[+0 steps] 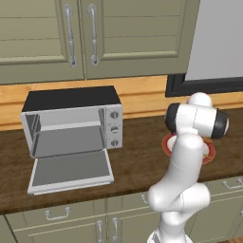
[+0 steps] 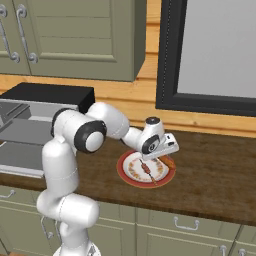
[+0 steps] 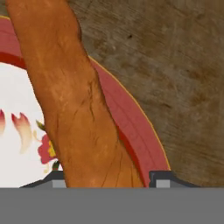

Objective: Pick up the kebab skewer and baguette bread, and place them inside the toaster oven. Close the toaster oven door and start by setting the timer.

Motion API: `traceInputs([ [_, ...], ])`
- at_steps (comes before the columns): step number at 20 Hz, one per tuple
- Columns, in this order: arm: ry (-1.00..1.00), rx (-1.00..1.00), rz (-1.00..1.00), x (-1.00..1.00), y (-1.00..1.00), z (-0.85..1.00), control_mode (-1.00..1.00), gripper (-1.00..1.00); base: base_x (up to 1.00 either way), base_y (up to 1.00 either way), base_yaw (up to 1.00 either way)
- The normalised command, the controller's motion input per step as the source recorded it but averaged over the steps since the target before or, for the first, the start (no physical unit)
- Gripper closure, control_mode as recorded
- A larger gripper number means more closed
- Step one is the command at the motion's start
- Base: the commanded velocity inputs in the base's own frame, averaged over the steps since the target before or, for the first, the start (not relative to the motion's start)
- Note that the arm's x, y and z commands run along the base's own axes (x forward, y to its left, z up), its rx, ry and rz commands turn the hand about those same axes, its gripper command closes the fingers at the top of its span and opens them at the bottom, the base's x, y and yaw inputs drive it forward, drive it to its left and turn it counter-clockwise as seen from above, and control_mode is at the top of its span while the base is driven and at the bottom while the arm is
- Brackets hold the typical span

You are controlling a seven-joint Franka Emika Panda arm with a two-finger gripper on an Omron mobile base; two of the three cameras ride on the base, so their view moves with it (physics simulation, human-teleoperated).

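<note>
baguette bread has a rough, cracked matt crust. plate looks like glazed ceramic w/ a smooth red rim. tabletop is dark scuffed wood, matt. toaster oven is brushed silver metal w/ a matt black top.

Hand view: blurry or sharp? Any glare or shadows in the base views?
Hand view: baguette bread and plate rim slightly soft, close-up. Left base view: flat even light, no glare on the toaster oven door. Right base view: only faint shading under the gripper.
</note>
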Motion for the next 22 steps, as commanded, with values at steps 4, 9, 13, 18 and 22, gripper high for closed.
traceInputs([
  [4,0.00,0.00,0.25,-0.32,0.02,0.60,-1.00,1.00,0.00,0.00,0.00],
  [9,0.00,0.00,0.34,-0.62,0.44,1.00,-1.00,1.00,0.00,0.00,0.00],
  [13,0.00,-0.03,0.34,-0.62,1.00,0.99,-1.00,1.00,0.00,0.00,0.00],
  [18,0.00,-0.09,0.16,-0.46,1.00,0.82,-1.00,1.00,0.00,0.00,0.00],
  [22,-0.02,-0.08,0.04,-0.54,1.00,0.54,-1.00,1.00,0.00,0.00,0.00],
])
